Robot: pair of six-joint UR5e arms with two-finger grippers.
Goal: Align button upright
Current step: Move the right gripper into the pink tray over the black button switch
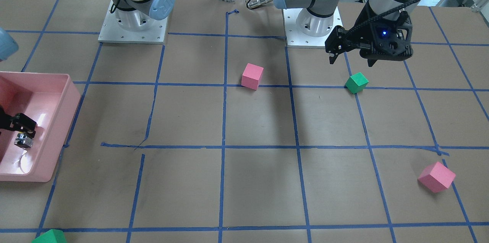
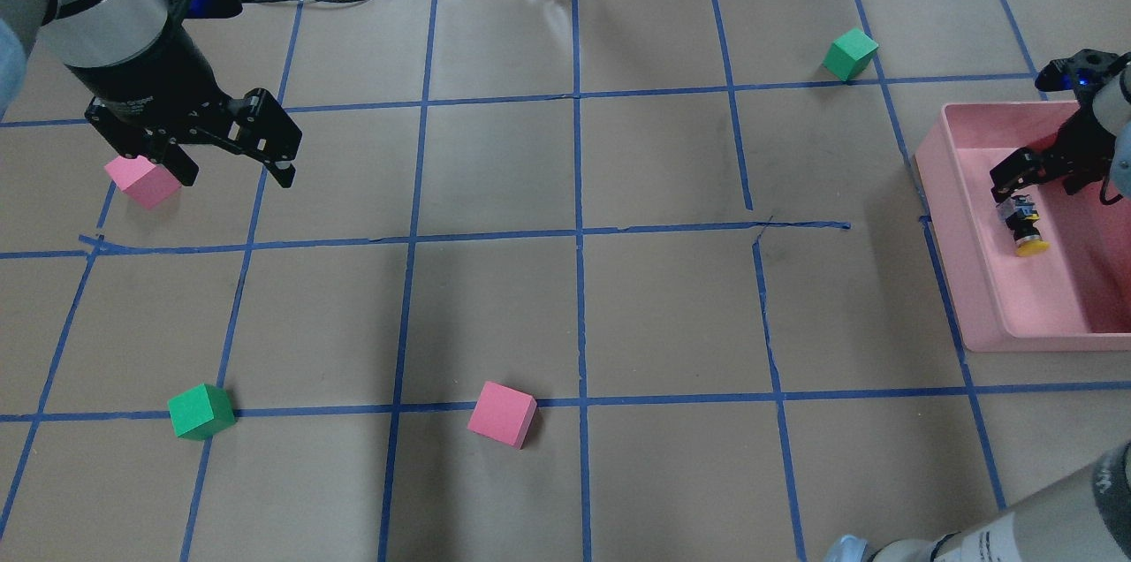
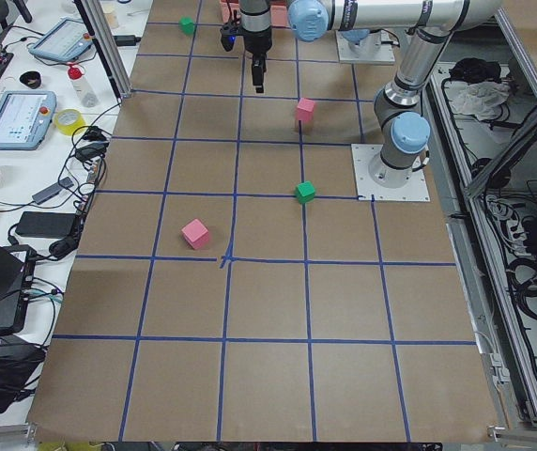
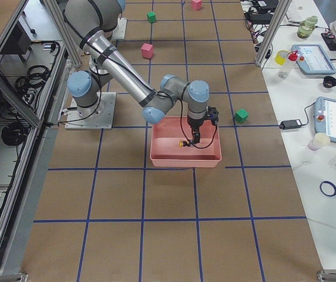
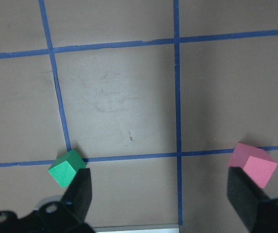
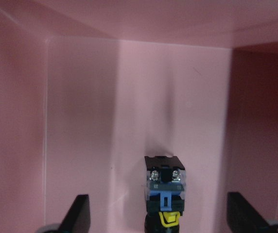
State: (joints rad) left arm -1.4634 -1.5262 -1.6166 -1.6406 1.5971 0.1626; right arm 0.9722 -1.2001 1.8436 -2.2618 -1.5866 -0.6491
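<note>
The button (image 2: 1025,226) lies on its side in the pink bin (image 2: 963,279), its yellow cap toward the robot and its black and grey body toward the far side. My right gripper (image 2: 1016,191) reaches into the bin just above it. In the right wrist view the button's body (image 6: 164,187) sits between the two wide-apart fingers (image 6: 80,213) and touches neither, so the gripper is open. The button also shows in the front view (image 1: 23,141). My left gripper (image 2: 234,173) hangs open and empty above the table, far from the bin.
A pink cube (image 2: 141,180) sits on the far side of the table. A green cube (image 2: 201,411) and a pink cube (image 2: 502,413) lie near the robot's side. Another green cube (image 2: 850,55) lies beyond the bin. Blue tape lines grid the brown table.
</note>
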